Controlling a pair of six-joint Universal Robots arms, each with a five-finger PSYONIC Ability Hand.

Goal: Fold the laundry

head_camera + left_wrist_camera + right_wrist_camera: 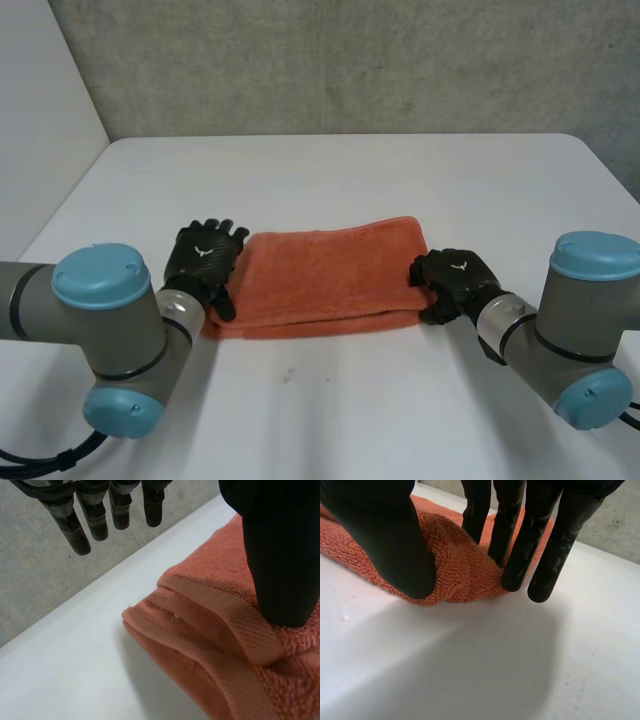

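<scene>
White table (330,170) holds at its middle a folded orange terry towel (335,275), probably limp, best gripped at corners; my right hand (455,280) pinches one end, my left hand (205,255), spread, rests its thumb on the other.

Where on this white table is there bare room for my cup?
Bare: the white table beyond the folded orange terry towel, and the near strip between the arms. Crowded: the towel's ends, with the left hand open at one and the right hand pinching the other.
</scene>
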